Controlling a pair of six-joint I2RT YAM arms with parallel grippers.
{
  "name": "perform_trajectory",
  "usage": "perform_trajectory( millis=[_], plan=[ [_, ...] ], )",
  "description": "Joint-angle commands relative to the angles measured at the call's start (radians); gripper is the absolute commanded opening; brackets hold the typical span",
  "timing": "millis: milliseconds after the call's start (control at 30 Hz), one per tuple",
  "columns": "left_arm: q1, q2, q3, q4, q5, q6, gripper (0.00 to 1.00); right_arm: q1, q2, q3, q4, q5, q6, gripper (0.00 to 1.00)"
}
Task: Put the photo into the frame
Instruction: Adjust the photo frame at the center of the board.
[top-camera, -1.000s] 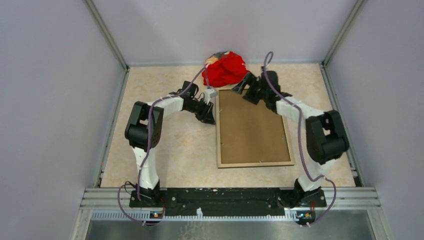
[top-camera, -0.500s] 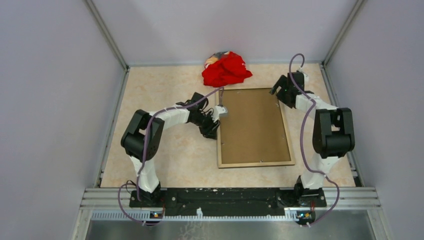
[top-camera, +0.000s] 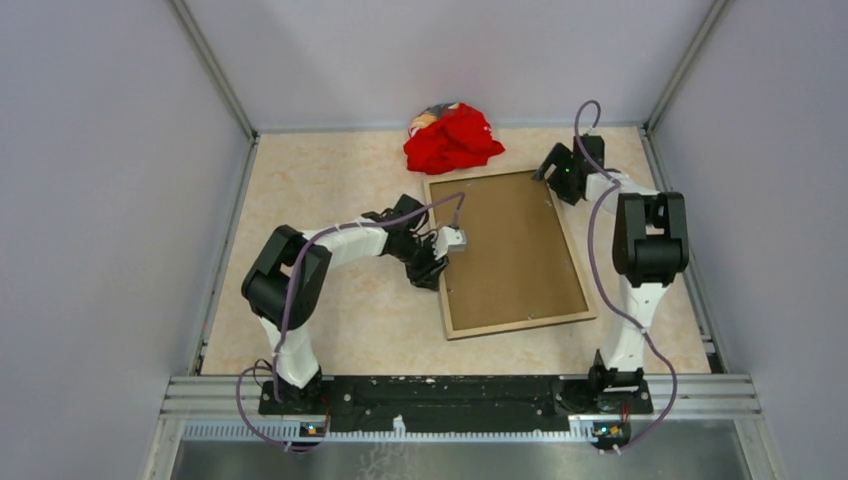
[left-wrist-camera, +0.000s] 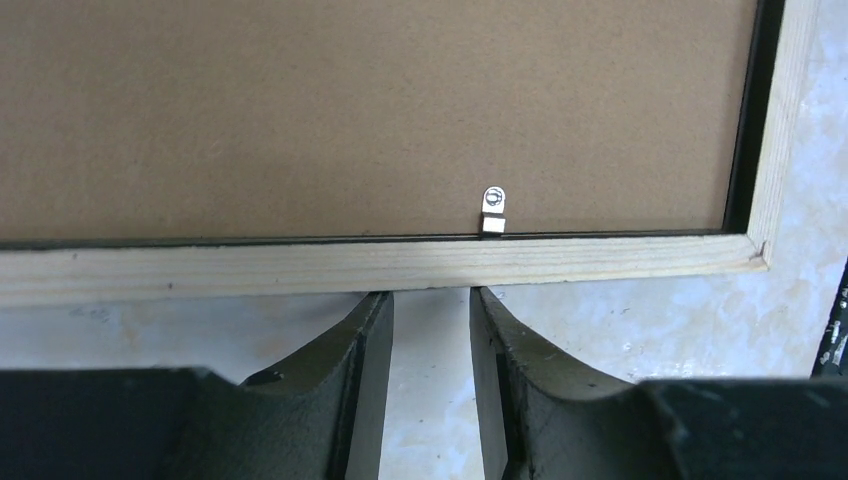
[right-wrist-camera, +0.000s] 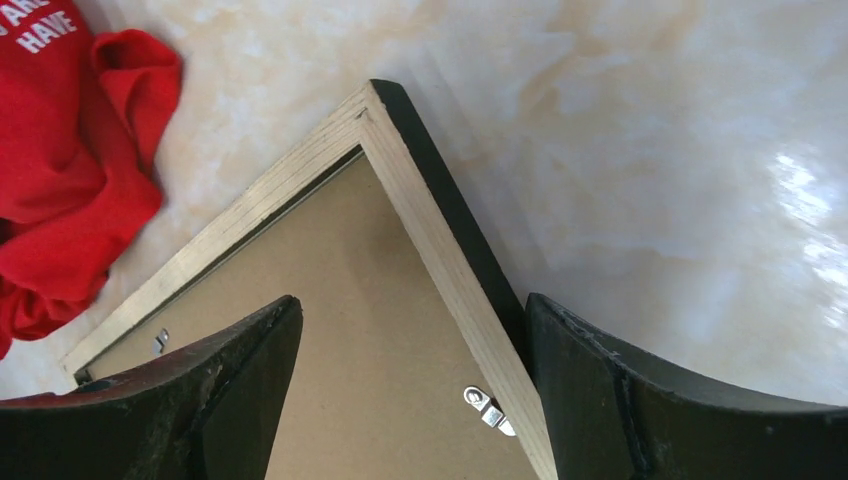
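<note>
Your left hand (left-wrist-camera: 430, 295), slightly parted and empty, sits just beside the frame (left-wrist-camera: 250, 270) at its long left rail. Your right hand (right-wrist-camera: 412, 300), spread wide, hovers over its upper-right corner.

The frame (left-wrist-camera: 380, 268) lies face down, front hidden.

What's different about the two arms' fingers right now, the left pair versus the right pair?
The left fingers stand close together, with only a narrow gap; the right fingers are spread wide. The left fingers point at the frame's long side, near a small metal clip; the right fingers sit above its far right corner. Both pairs are black, curved and hold nothing.
</note>
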Motion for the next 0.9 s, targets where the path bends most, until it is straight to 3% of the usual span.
perform_trajectory(
  millis=[0,200,400,700,867],
  plan=[
    [-0.049,-0.018,-0.030,-0.034,0.034,0.040,0.41,0.067,0.057,0.066,-0.029,-0.163,0.023,0.81],
    [-0.088,0.001,0.004,-0.054,0.106,0.046,0.42,0.129,0.015,-0.012,0.050,-0.225,0.102,0.79],
    [-0.145,0.025,0.044,-0.103,0.121,0.056,0.42,0.276,0.023,0.009,0.073,-0.249,0.126,0.78],
    [-0.132,-0.035,0.010,-0.099,0.087,0.028,0.43,0.462,0.174,0.273,-0.035,-0.347,0.071,0.78],
    [-0.090,-0.093,0.004,-0.179,0.109,0.041,0.55,0.487,0.180,0.424,-0.200,-0.289,-0.030,0.84]
  ],
)
